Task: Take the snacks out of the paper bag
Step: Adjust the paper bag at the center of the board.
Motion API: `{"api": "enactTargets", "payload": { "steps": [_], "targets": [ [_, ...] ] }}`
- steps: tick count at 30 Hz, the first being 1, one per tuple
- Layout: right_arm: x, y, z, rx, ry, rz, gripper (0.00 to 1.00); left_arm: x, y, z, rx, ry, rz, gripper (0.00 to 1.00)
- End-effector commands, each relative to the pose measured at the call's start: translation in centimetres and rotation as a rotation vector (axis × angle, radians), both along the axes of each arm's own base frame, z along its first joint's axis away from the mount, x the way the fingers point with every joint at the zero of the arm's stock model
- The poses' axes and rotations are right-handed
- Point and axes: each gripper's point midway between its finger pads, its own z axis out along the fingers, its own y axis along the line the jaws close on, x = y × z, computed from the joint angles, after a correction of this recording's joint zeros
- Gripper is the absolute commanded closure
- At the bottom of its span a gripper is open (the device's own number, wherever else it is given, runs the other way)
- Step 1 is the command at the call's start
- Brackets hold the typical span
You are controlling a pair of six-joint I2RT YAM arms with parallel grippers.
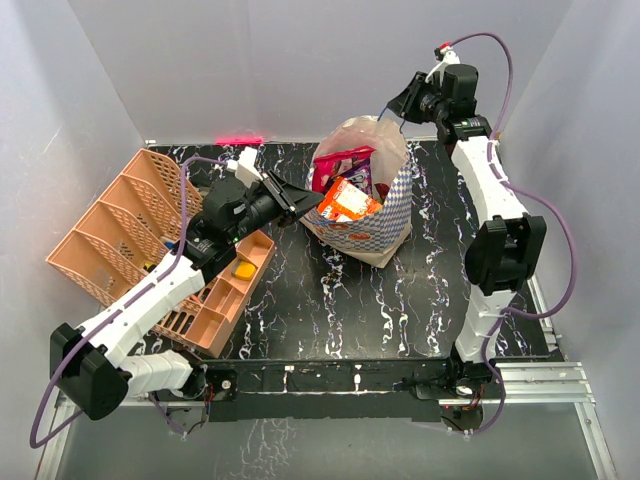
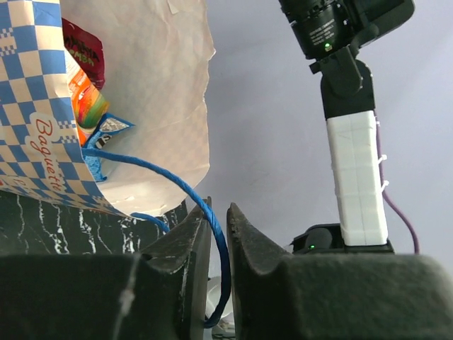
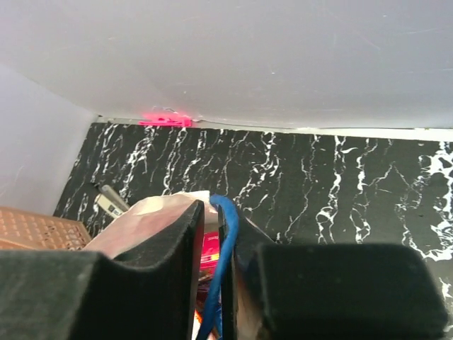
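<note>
The paper bag (image 1: 385,215) stands open at the middle of the black marble table, leaning a little to the left. Snacks show in its mouth: a magenta packet (image 1: 342,163) and an orange packet (image 1: 350,203). My left gripper (image 1: 306,201) is at the bag's left rim, shut on a blue cord handle (image 2: 177,185) that runs between its jaws (image 2: 216,221). My right gripper (image 1: 398,107) is held high at the bag's far rim, shut on the other blue cord handle (image 3: 225,234). The left wrist view shows the chequered bag wall (image 2: 35,134) and packets (image 2: 88,106) inside.
A peach latticed basket (image 1: 120,225) stands tilted at the left, under my left arm, with a yellow item (image 1: 243,269) in one compartment. A pink glow shows at the table's back edge. White walls close in the left, back and right sides.
</note>
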Motion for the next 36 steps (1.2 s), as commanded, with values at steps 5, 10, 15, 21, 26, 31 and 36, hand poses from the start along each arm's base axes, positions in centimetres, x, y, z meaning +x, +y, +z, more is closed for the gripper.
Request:
{"api": "enactTargets", "payload": {
  "steps": [5, 10, 15, 21, 26, 31, 36],
  "targets": [
    [-3.9, 1.6, 8.7, 0.064, -0.214, 0.126, 0.93, -0.9, 1.0, 3.2, -0.015, -0.031, 0.019, 0.9],
    [-7.4, 2.7, 9.8, 0.129, -0.181, 0.206, 0.93, -2.0, 2.5, 4.3, 0.021, -0.04, 0.045, 0.98],
    [-13.0, 3.4, 10.3, 0.173, -0.185, 0.275, 0.93, -2.9, 4.5, 5.0, 0.063, -0.049, 0.101, 1.0],
    [-18.1, 2.3, 11.4, 0.138, -0.243, 0.234, 0.93, -1.9, 5.6, 6.8, 0.162, -0.093, 0.101, 1.0],
    [-21.4, 1.8, 12.2, 0.124, -0.276, 0.222, 0.93, 1.7, 7.0, 8.8, 0.187, -0.096, 0.037, 1.0],
    [-24.0, 2.3, 12.1, 0.151, -0.26, 0.266, 0.93, 5.8, 10.5, 11.2, 0.157, -0.139, 0.063, 1.0],
    [-25.9, 3.1, 10.9, 0.184, -0.216, 0.332, 0.93, 8.8, 11.0, 12.3, 0.102, -0.166, 0.015, 1.0]
  ]
}}
